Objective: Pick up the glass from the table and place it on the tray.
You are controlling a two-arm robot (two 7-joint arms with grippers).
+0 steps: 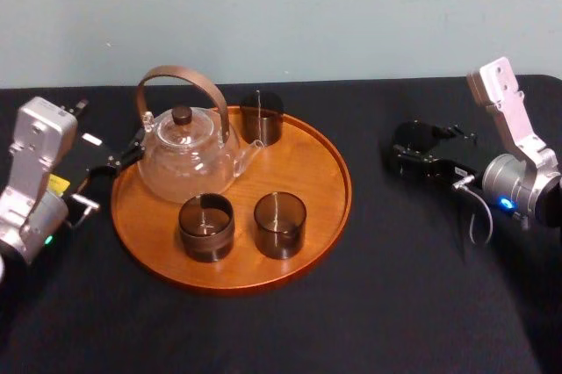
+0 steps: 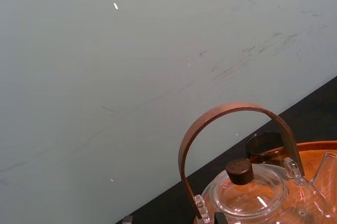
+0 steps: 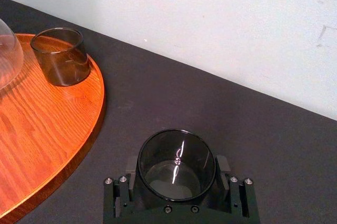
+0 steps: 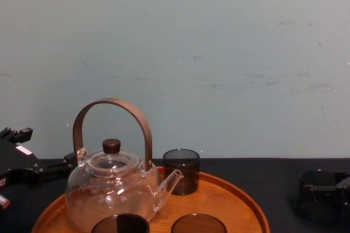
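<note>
On the black table right of the tray, the right gripper clasps the glass, which next seems to need lifting over the rim; the left gripper idles left of the tray.

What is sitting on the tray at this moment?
A teapot and three dark glasses: two in front, one behind. The teapot covers the tray's rear left rim. A fourth glass stands off it, in the right gripper.
</note>
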